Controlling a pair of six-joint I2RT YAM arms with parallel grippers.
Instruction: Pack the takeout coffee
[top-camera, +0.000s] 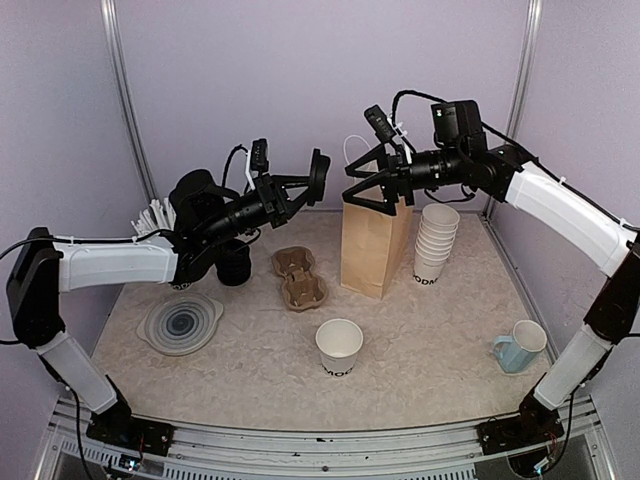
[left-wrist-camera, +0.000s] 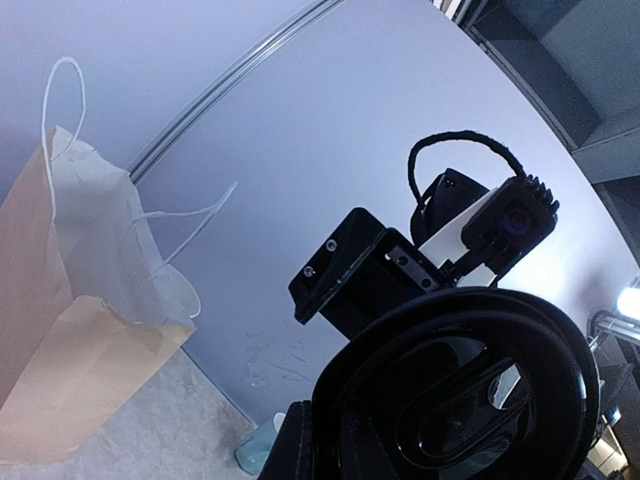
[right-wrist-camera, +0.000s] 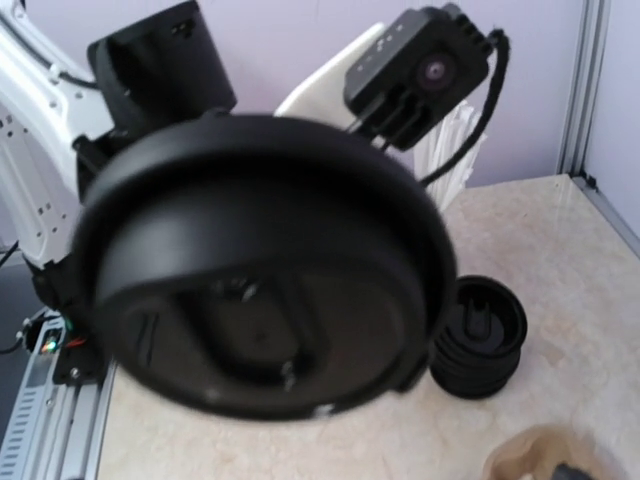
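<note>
– Black lid (right-wrist-camera: 260, 270) fills the right wrist view, face on, a little blurred. Who has it?
– Left gripper (top-camera: 312, 182). Fingers pinched narrow on its edge, arm raised, with the lid in the air just left of the paper bag (top-camera: 372, 250), about level with its top.
– Right gripper (top-camera: 355, 187)?
– Jaws spread wide, nothing between them, hanging at the bag's mouth (bag upright, white string handles; its bottom inside is hidden in every view).
– And the coffee cup?
– One white paper cup (top-camera: 339, 350), black lettering near the base, stands lidless at front centre of the table (top-camera: 420, 340), well apart from both grippers. Its inside shows plain white.
– Other containers?
– Stack of lidless cups (top-camera: 435, 245), nested upright, just right of the bag. Light blue mug (top-camera: 520, 348) far right, near the front. Cardboard cup carrier (top-camera: 300, 278) left of the bag, two wells showing bare cardboard. Stack of black lids (right-wrist-camera: 480, 340) on the table under the left arm. Clear round dish (top-camera: 181, 323) front left (lid or plate, cannot tell). White straws (top-camera: 152, 215) by the left wall.
</note>
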